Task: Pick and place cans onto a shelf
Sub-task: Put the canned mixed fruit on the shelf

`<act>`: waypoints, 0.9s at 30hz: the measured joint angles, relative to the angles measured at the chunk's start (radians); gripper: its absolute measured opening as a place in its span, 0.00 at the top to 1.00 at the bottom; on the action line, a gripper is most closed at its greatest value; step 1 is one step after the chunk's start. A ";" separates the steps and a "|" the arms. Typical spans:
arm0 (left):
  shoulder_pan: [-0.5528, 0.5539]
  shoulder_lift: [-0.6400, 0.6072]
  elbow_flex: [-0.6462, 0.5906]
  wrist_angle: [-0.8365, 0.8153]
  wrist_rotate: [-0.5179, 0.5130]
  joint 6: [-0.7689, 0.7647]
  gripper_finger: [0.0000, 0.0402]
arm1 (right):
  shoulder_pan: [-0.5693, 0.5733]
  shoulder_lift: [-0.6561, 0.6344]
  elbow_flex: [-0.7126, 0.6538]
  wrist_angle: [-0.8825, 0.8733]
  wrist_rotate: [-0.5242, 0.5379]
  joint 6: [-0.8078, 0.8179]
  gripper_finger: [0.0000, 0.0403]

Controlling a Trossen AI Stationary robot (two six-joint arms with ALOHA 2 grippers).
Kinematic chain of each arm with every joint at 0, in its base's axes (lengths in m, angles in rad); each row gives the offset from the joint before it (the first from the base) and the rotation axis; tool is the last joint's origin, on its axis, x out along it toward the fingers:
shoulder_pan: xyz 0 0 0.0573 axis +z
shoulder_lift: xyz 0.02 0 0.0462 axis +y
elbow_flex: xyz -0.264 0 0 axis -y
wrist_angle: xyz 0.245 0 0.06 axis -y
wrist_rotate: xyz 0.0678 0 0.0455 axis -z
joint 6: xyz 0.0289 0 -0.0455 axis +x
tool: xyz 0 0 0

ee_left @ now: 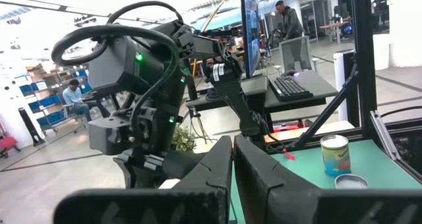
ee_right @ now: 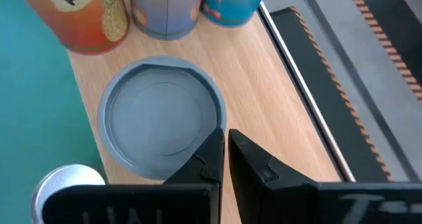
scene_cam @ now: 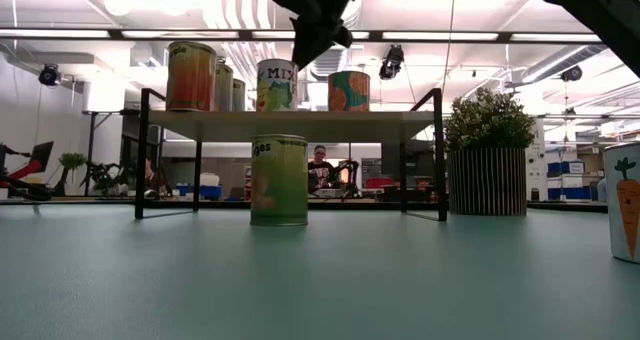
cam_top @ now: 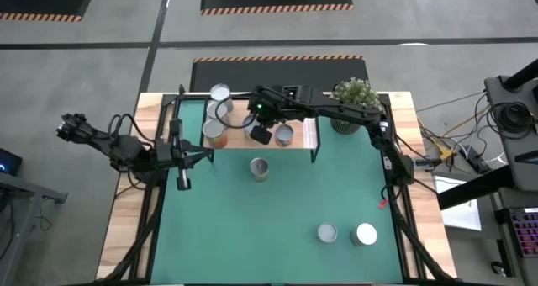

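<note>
Cans are split between the shelf (cam_top: 294, 143) and the green mat (cam_top: 269, 227). From the high view, the light-wood shelf sits at the far edge of the mat with several cans on it, silvery tops showing, one of them (cam_top: 284, 135) just right of the right gripper (cam_top: 261, 135), which hangs over the board with its fingers pressed together and nothing in them. One can (cam_top: 260, 168) stands on the mat just in front of the shelf, and two more (cam_top: 327, 233) (cam_top: 366, 234) sit near the front right. The potted plant (cam_top: 354, 97) is at the far right corner. The left gripper (cam_top: 182, 182) waits off at the mat's left edge, also pinched closed and empty.

Low view: the shelf top is up on thin black legs, with an orange-yellow can (scene_cam: 190, 76) at the left, one with "MIX" lettering (scene_cam: 276, 85) in the middle and an orange-and-green one (scene_cam: 348, 91) to its right. A green-labelled can (scene_cam: 278, 180) stands on the mat in front.

Left wrist view: closed dark fingers, plus a can (ee_left: 334, 154) upright on the mat far off.

Right wrist view: fingers together right above a grey round can top (ee_right: 161, 116) on the wood, with three more label sides behind it.
</note>
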 joint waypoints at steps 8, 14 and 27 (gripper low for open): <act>0.000 0.000 0.000 0.000 0.000 0.000 1.00 | 0.010 -0.009 0.000 -0.090 0.000 0.060 0.97; 0.000 0.000 0.000 0.001 0.000 0.000 1.00 | 0.022 -0.014 0.000 -0.088 -0.002 0.061 0.97; 0.000 0.000 0.000 0.002 0.000 0.000 1.00 | 0.021 -0.026 0.000 0.128 -0.014 -0.021 0.97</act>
